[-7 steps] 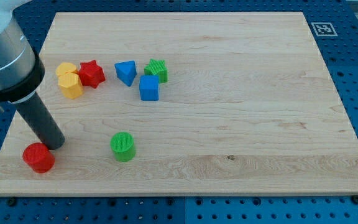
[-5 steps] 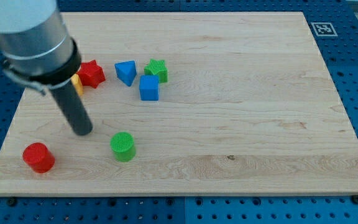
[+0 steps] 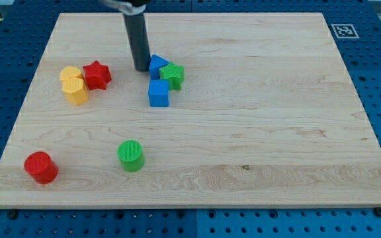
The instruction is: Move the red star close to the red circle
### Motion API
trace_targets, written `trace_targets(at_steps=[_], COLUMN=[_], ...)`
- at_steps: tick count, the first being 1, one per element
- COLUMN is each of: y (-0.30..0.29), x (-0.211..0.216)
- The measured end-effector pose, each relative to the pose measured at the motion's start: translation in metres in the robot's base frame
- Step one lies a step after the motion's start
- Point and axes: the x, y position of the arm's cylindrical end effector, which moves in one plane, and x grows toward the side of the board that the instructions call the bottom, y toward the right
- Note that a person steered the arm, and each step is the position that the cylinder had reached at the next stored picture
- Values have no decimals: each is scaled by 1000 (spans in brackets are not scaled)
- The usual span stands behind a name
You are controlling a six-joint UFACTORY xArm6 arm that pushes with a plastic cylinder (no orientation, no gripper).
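Note:
The red star (image 3: 97, 75) lies at the upper left of the board, touching two yellow blocks (image 3: 73, 84) on its left. The red circle (image 3: 41, 166) sits near the board's lower left corner, far below the star. My tip (image 3: 141, 67) is to the right of the red star, a short gap away, and touches the left side of the blue triangle (image 3: 157, 65).
A green star (image 3: 172, 75) sits against the blue triangle's right side. A blue cube (image 3: 158, 93) lies just below them. A green circle (image 3: 131, 155) stands lower, right of the red circle. The wooden board (image 3: 256, 99) has a marker tag (image 3: 343, 30) at its top right corner.
My tip swept from beside the red circle up and to the right, to the blue triangle. The blue triangle and green star have shifted to the right. The red star shifted slightly.

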Motion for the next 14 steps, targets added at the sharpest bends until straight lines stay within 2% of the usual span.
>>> trace_targets(at_steps=[1,3,4,6,9,11,14], y=[-24,-106,-110,-130,-77,-77,-57], x=[-23,-25,-25,15,20,28,72])
